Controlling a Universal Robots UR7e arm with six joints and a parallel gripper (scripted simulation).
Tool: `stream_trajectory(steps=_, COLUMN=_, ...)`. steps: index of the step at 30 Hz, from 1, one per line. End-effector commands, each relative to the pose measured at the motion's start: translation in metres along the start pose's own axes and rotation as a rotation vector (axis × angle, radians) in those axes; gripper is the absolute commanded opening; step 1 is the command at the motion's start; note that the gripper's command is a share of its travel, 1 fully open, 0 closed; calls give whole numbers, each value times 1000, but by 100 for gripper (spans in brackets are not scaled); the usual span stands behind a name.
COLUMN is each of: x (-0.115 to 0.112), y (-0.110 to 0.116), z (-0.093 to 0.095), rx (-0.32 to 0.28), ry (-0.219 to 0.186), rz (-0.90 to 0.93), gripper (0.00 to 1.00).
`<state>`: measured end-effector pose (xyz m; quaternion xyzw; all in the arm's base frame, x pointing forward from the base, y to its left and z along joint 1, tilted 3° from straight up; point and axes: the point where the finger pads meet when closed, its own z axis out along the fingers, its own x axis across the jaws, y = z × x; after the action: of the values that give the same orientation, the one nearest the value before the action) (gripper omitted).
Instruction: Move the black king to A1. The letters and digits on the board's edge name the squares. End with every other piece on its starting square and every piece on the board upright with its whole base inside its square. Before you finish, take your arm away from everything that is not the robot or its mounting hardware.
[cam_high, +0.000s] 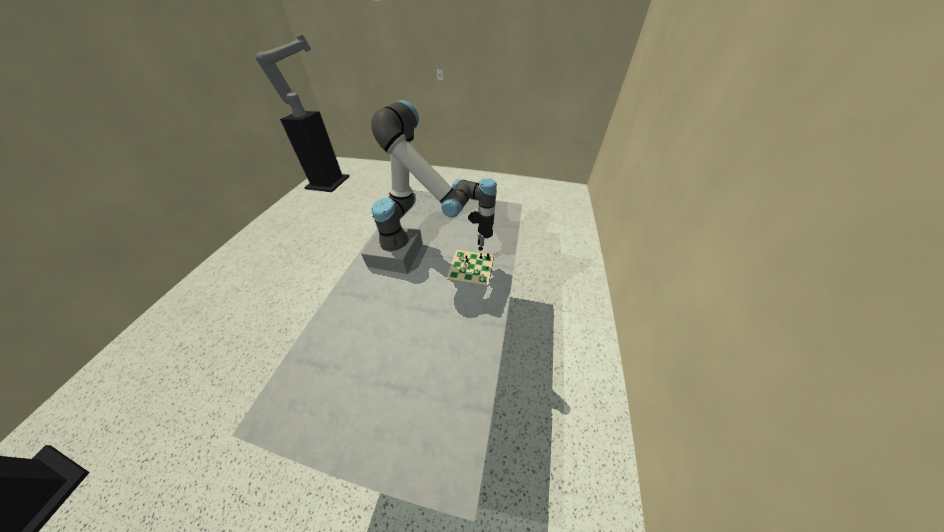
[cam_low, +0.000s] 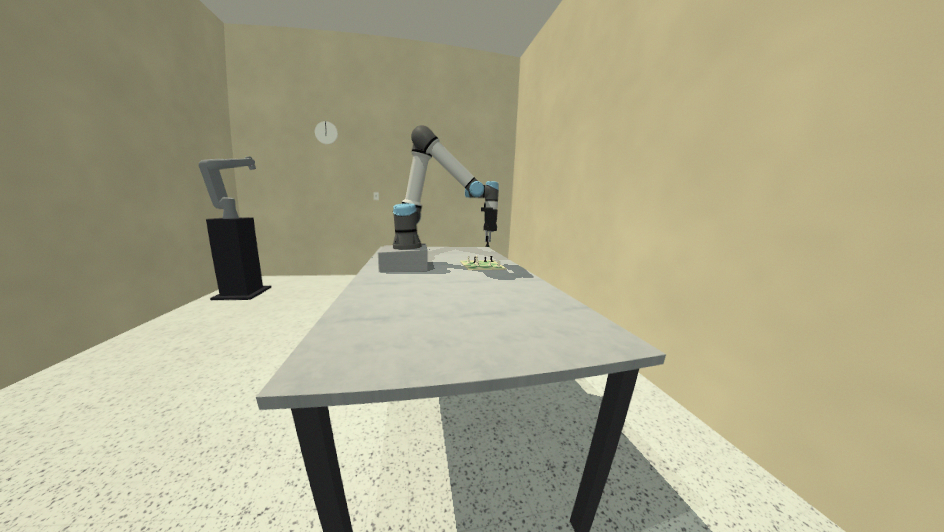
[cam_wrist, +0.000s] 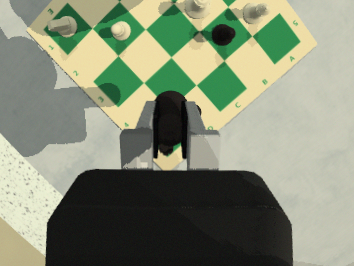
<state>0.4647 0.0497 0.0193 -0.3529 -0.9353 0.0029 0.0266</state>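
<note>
In the wrist view my gripper (cam_wrist: 170, 119) is shut on the black king (cam_wrist: 171, 119) and holds it above the near edge of the green and cream chessboard (cam_wrist: 175, 35). In the top and exterior views the gripper (cam_high: 483, 244) hangs clear above the board (cam_high: 471, 266), and in the exterior view it (cam_low: 487, 239) is well above the board (cam_low: 483, 265). Another black piece (cam_wrist: 221, 33) stands on the board, right of centre. Several white pieces stand farther back, among them one (cam_wrist: 197, 3) near the middle and one (cam_wrist: 61, 24) at the left edge.
The board lies on a grey table (cam_low: 449, 317) near the arm's grey base block (cam_high: 392, 254). A tan wall (cam_high: 760, 231) runs close along the table's right side. A second arm on a black pedestal (cam_high: 310, 148) stands far off on the floor.
</note>
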Motion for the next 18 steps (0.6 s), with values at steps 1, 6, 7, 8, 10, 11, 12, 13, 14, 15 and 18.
stream_trajectory(steps=1, x=-1, y=0, z=-3, rx=0, ry=1, rz=1, gripper=0)
stream_trajectory(steps=6, x=0, y=-9, z=-2, rx=3, ry=5, rz=3, gripper=0)
stream_trajectory(steps=7, x=-2, y=-15, z=-2, rx=2, ry=4, rz=4, gripper=0)
stream_trajectory(steps=8, x=-3, y=-23, z=-3, rx=2, ry=4, rz=5, gripper=0)
stream_trajectory(steps=10, x=-5, y=-43, z=-4, rx=2, ry=3, rz=9, gripper=0)
stream_trajectory(steps=11, x=-6, y=-56, z=-5, rx=2, ry=3, rz=11, gripper=0)
stream_trajectory(steps=12, x=-6, y=-56, z=-5, rx=2, ry=3, rz=11, gripper=0)
stream_trajectory(steps=13, x=-6, y=-56, z=-5, rx=2, ry=3, rz=11, gripper=0)
stream_trajectory(steps=14, x=-7, y=-69, z=-5, rx=2, ry=3, rz=13, gripper=0)
stream_trajectory(steps=15, x=-7, y=-82, z=-6, rx=2, ry=3, rz=16, gripper=0)
stream_trajectory(steps=18, x=-4, y=-121, z=-5, rx=3, ry=3, rz=23, gripper=0)
